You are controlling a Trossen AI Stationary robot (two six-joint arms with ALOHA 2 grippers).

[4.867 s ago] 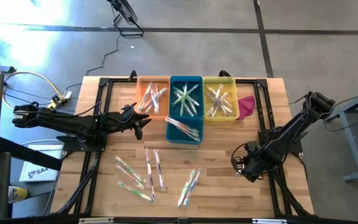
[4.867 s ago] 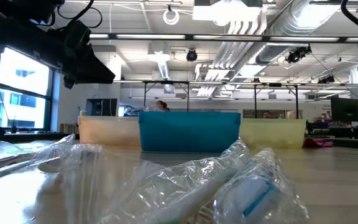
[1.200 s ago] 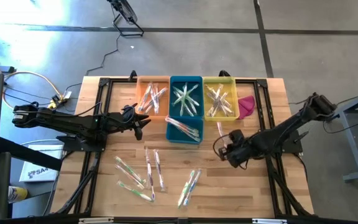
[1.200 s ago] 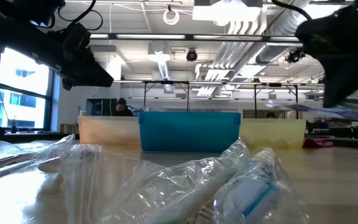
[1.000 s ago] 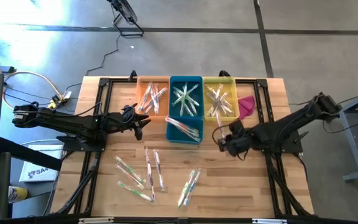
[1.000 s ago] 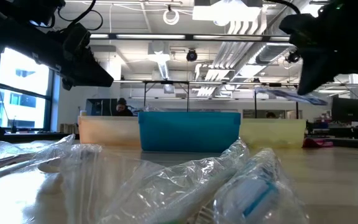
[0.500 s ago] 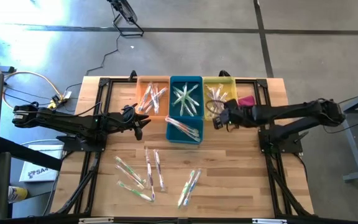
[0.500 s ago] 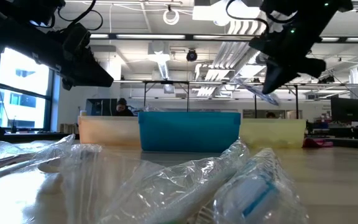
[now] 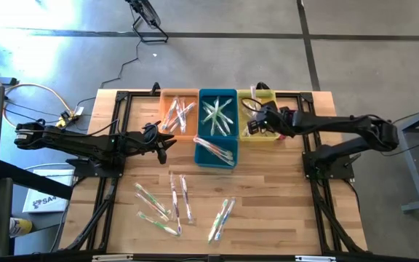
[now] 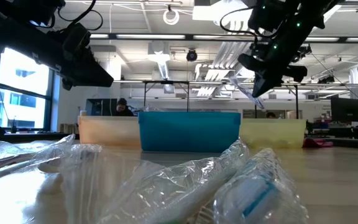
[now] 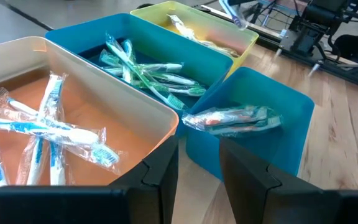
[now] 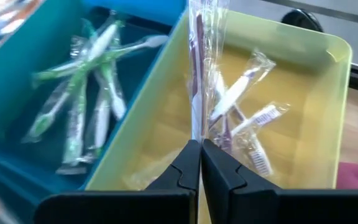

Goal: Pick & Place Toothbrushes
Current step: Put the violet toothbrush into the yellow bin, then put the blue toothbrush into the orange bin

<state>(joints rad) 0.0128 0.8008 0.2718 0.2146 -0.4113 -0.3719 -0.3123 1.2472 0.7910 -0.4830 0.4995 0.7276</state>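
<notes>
— Right wrist view: what do your right jaws (image 12: 196, 163) hold?

— They are closed on a wrapped toothbrush (image 12: 199, 74), hanging over the yellow bin (image 9: 257, 97).

— And the left jaws (image 11: 199, 163)?

— They wait half open, holding nothing, beside the orange bin (image 9: 178, 94). More toothbrushes (image 9: 178, 200) lie on the desk (image 9: 268, 211).

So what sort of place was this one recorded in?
Probably a large open lab or industrial workspace. The low view shows exposed ceiling ducts and strip lighting with desks and a monitor behind. The wooden table stands on a bare concrete floor.
</notes>
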